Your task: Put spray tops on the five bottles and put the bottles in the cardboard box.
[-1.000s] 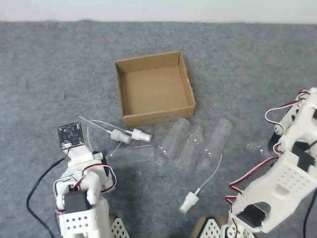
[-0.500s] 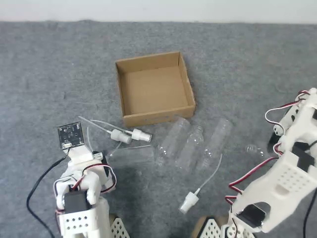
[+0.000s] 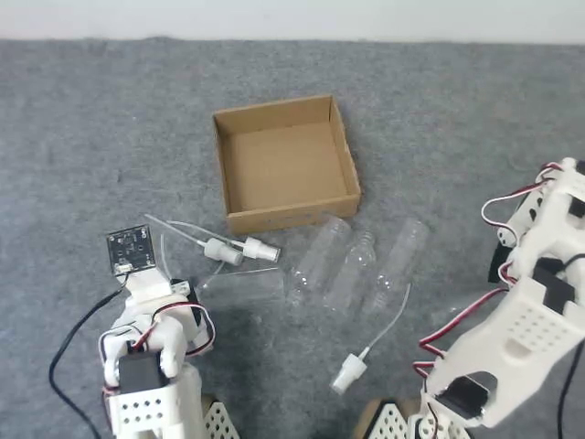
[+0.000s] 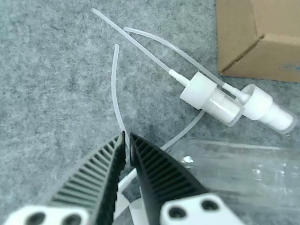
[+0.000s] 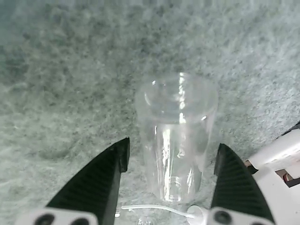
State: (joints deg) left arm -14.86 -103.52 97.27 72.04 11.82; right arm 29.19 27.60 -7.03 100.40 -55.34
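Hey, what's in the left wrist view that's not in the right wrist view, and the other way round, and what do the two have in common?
Left wrist view: the left claw, shut; two spray tops side by side; a corner of the cardboard box. Right wrist view: the right claw, open, with a finger on either side of a bottle. Both: grey carpet, a clear bottle, in the left view the other bottle by the spray tops, and thin white tubing.
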